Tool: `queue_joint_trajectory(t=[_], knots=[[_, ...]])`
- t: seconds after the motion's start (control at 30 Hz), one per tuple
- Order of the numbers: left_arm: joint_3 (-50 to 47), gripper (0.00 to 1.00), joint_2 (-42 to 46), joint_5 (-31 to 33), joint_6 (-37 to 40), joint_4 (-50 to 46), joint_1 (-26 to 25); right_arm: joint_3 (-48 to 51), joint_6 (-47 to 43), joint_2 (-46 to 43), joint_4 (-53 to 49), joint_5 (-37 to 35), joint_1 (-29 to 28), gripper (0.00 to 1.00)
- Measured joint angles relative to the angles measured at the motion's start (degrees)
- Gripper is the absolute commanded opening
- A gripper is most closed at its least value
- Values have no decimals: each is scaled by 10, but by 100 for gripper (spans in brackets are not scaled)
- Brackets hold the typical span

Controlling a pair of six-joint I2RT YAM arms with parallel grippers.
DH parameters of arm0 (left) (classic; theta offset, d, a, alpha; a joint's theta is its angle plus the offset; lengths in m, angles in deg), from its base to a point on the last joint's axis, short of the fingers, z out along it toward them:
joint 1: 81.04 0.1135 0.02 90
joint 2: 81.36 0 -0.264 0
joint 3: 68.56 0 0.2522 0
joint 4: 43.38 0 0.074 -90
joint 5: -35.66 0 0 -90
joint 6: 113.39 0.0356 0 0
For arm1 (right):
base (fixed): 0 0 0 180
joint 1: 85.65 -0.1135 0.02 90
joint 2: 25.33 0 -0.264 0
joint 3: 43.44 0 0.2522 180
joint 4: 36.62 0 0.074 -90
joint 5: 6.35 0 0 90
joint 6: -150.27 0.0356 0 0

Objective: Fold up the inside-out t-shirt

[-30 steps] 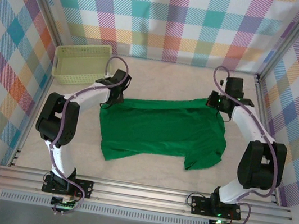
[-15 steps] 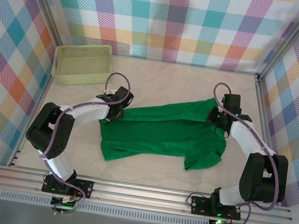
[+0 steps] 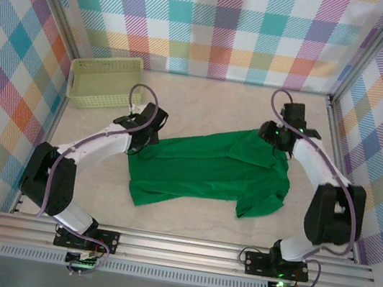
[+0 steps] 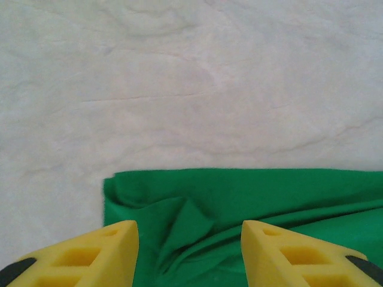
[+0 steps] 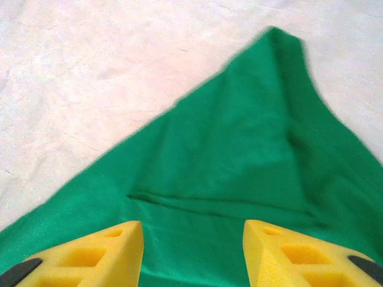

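The inside-out t-shirt [image 3: 209, 172] is bright green and lies spread flat and wrinkled in the middle of the table. My left gripper [image 3: 141, 138] hovers over its far left corner. In the left wrist view that gripper [image 4: 188, 242] is open, its yellow fingers [image 4: 102, 254] apart over a bunched fold of the shirt [image 4: 269, 197]. My right gripper [image 3: 273, 136] is over the far right corner. In the right wrist view it [image 5: 191, 242] is open too, with smooth green fabric [image 5: 239, 137] below and nothing between the fingers [image 5: 287, 254].
A pale yellow-green lattice basket [image 3: 105, 80] stands at the back left of the table. Plaid walls enclose the table on three sides. Bare pale tabletop [image 3: 206, 98] lies beyond the shirt's far edge, and a metal rail [image 3: 182, 248] runs along the near edge.
Both grippers have gone from shut to open and let go of the shirt's far corners. The arms dipped inward, then drew back a little; the far edge now rests on the table.
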Motion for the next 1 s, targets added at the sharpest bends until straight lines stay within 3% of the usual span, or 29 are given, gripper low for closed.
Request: queue_joint_trajectory(t=[0.2,0.4,0.63,1.0], knots=[[28,49,-97,-63,7,3,2,-89,-8,148,-25,18,-38,56],[6,41,-117,-85,8,10,16,-117,-14,222,-52,22,-41,61],[-73,35,-71,-91,6,19,24,-90,-19,215,-47,26,-41,57],[-205,35,89,-92,-43,17,23,43,-21,95,-51,35,-43,51]])
